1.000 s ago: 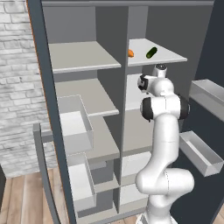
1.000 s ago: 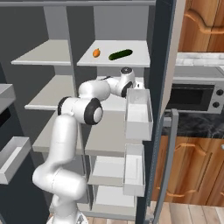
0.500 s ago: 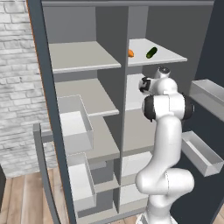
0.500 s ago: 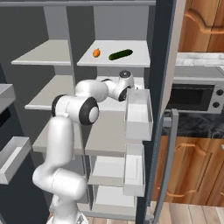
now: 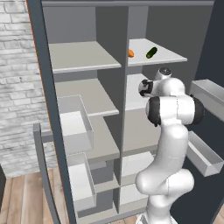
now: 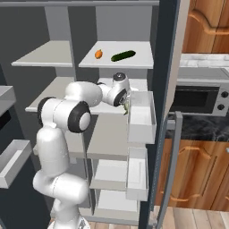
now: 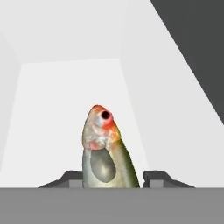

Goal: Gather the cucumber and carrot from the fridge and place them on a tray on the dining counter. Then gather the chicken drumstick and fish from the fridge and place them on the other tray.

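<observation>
Fridge [image 5: 87,57] wide open, grey shelves everywhere! Up on the top right shelf sit the carrot [image 6: 99,54] and cucumber [image 6: 123,55], side by side but apart. One shelf below, the hand [image 7: 113,177] has its dark fingers [image 7: 157,177] clamped on the fish [image 7: 105,151], head poking forward over a white bin. Door bins [image 6: 141,116] crowd just right of the wrist, and a microwave [image 6: 199,100] sits beyond.
</observation>
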Tool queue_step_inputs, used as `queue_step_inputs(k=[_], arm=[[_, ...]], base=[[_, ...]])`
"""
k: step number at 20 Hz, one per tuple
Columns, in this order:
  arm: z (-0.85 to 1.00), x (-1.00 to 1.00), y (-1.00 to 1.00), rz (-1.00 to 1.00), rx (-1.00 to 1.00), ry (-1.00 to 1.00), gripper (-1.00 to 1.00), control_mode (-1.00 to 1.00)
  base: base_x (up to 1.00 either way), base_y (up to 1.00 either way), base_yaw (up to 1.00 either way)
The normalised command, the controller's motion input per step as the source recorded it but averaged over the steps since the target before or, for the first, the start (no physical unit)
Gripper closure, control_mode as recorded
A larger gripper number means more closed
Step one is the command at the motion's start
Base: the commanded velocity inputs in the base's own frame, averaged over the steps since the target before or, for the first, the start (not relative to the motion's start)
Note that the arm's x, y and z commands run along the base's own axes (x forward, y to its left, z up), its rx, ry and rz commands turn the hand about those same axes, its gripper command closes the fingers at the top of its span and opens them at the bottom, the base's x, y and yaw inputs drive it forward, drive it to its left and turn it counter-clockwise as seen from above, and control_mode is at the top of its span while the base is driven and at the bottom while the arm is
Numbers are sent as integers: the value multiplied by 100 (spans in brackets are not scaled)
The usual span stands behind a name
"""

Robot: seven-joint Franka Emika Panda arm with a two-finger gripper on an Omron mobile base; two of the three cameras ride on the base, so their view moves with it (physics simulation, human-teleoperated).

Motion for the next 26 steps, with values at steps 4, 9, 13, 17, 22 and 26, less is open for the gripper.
queue_step_inputs(k=[4, 9, 13, 17, 22, 26], arm=[[25, -84, 35, -1, 0, -2, 100, -100], [29, -93, 35, -1, 0, -2, 100, -100], [41, -100, 32, -1, 0, -4, 100, -100], [50, -100, 28, -1, 0, -5, 100, -100], [52, -100, 24, 0, 0, -6, 100, -100], [60, -100, 17, 0, 0, -6, 100, -100]], base=[[0, 0, 0], [0, 0, 0], [0, 0, 0], [0, 0, 0], [0, 0, 0], [0, 0, 0]])
